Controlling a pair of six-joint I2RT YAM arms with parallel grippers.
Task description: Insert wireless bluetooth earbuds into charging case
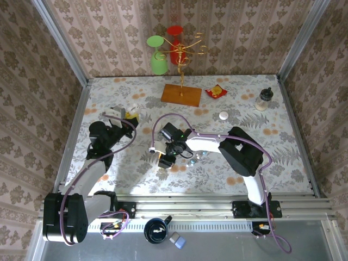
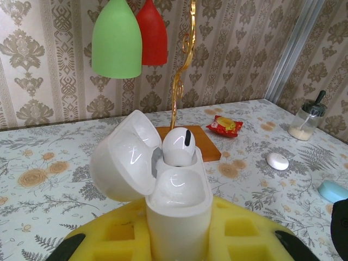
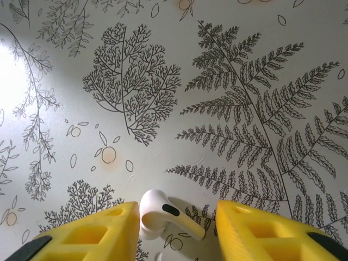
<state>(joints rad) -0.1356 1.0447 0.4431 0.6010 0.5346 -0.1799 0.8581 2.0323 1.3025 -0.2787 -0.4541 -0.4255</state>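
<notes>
A loose earbud (image 3: 157, 211) lies on its side on the leaf-patterned bench (image 3: 228, 81), white with a dark oval spot, its stem pointing right. It sits between the two yellow fingers (image 3: 92, 234) of the right claw (image 3: 176, 217), which stand apart on either side of it. The left finger is just beside or touching the bud's rounded head, and the right finger is clear of the stem.

A seated earbud (image 2: 178, 145) stands upright in the far socket of the white charging case (image 2: 176, 201). The case's lid (image 2: 122, 157) is swung open to the left. The near socket cannot be made out for glare. The left claw (image 2: 179, 236) is clamped on the lower body of the case, a yellow finger on each side, holding it upright above the bench.

Behind the case, a gold wire stand (image 2: 182, 65) on a wooden base (image 2: 204, 144) carries a green cup (image 2: 116, 38) and a red cup (image 2: 152, 32), both hanging mouth down. A red snack packet (image 2: 224, 125) lies just beside the base. Farther right are a small white oval case (image 2: 277, 161), a glass shaker (image 2: 306, 122) and a pale-blue case (image 2: 333, 190) at the edge.
</notes>
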